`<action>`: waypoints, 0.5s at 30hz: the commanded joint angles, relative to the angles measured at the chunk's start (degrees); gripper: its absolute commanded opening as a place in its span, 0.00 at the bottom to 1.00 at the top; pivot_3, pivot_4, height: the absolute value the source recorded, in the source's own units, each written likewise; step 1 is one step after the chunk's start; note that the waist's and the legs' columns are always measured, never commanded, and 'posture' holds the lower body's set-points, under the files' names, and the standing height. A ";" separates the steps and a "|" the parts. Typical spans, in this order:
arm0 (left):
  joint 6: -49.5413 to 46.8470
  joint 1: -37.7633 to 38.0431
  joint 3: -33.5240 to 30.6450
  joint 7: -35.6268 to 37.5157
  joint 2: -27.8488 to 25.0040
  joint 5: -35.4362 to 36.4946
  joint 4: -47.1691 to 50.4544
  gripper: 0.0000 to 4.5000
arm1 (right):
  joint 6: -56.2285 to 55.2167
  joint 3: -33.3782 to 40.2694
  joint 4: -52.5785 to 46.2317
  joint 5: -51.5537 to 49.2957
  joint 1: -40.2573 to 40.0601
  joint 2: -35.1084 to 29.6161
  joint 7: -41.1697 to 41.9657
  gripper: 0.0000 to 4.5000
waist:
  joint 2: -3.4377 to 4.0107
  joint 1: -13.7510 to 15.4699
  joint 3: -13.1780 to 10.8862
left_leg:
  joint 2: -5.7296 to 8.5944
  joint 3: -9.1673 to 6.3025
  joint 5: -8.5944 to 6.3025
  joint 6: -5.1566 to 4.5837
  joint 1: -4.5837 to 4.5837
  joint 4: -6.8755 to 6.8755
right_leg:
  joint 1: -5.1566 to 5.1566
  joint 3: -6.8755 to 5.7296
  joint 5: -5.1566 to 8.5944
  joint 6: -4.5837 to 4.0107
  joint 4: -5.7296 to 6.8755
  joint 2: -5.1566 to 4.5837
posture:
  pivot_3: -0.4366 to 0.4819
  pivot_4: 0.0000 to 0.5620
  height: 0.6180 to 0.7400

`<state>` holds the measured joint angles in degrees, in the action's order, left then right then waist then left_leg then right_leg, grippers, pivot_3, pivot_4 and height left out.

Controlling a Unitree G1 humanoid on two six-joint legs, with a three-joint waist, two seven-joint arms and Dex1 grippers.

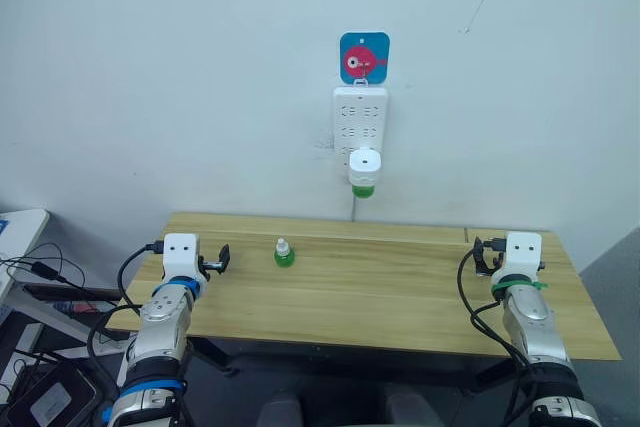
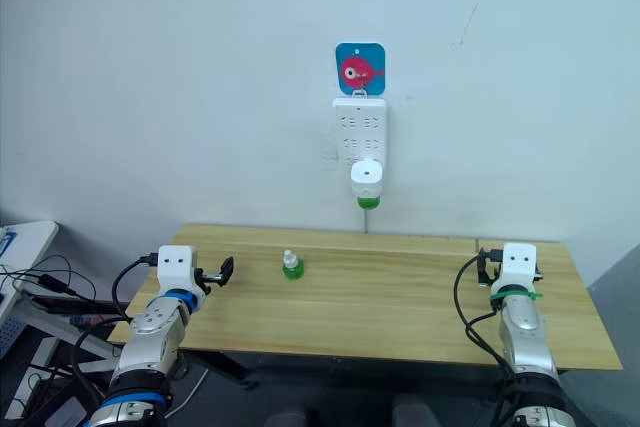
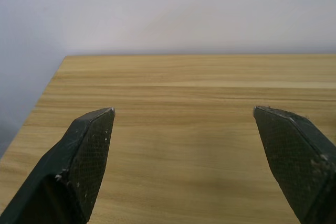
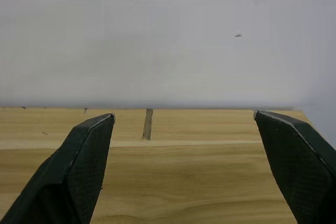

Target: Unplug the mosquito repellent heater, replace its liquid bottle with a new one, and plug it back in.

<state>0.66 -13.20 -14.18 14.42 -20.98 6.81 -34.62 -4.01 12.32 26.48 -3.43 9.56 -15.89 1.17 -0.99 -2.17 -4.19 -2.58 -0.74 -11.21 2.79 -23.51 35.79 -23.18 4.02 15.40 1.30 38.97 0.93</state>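
1. Both end effectors are released and empty: the left end effector (image 1: 222,258) hovers over the left end of the bench (image 1: 400,297), the right end effector (image 1: 484,254) over its right end, each with its two black fingers spread wide, as the wrist views confirm.
2. Nothing of the task looks done yet. The mosquito repellent heater (image 1: 365,163) sits plugged into the lower part of the white power strip (image 1: 360,127) on the wall, directly above the bench's far edge.
3. Its liquid bottle (image 1: 363,190) hangs screwed in beneath the heater, showing as a green stub.
4. The new bottle (image 1: 284,253) stands upright on the bench, white cap on, below and to the left of the heater, nearer the left end effector.
5. Left to do, as I judge it: unplugging, swapping bottles, uncapping, replugging.
6. Hard to make out: the old bottle's wick is hidden inside the heater, and the heater's plug prongs are hidden against the strip.
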 commanded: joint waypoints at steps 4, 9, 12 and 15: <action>0.41 -0.15 -0.51 0.39 -1.14 0.44 2.21 1.00 | 0.82 0.74 -4.77 -0.42 -1.06 -0.90 0.66 0.99 | 0.01 -0.02 -0.27 | 0.00 0.00 0.00 0.00 0.00 0.00 | 0.00 0.00 0.00 0.00 0.00 0.00 | 0.44 0.21 1.00; -0.23 0.87 -0.82 1.43 -2.00 0.82 3.60 1.00 | 2.57 0.69 -8.69 -0.94 -2.38 -0.56 1.23 0.99 | -0.02 -0.18 -1.39 | -0.02 0.01 0.00 0.00 0.03 0.00 | 0.00 0.00 0.00 0.00 0.00 0.00 | 0.43 0.25 1.00; -0.94 1.75 -0.92 2.51 -2.89 1.00 5.21 1.00 | 4.04 0.22 -12.19 -1.18 -3.12 -0.32 2.32 0.99 | -0.02 -0.28 -2.06 | -0.04 0.01 0.00 0.00 0.03 -0.02 | 0.00 0.01 0.01 -0.01 0.02 0.00 | 0.43 0.27 1.00; -2.49 3.10 -1.44 4.22 -3.95 2.05 8.94 1.00 | 6.66 -0.67 -17.04 -1.90 -3.67 -0.20 4.09 0.99 | -0.03 -0.29 -3.06 | -0.05 0.01 0.00 0.00 0.03 -0.05 | -0.01 0.01 0.00 -0.01 0.02 0.00 | 0.43 0.29 1.00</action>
<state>-1.36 -10.37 -14.42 17.55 -23.67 7.35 -29.34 1.63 11.89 13.78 -4.16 5.75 -15.85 4.10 -1.02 -2.46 -7.25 -2.64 -0.73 -11.21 2.79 -23.48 35.74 -23.20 4.04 15.40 1.29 38.99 0.93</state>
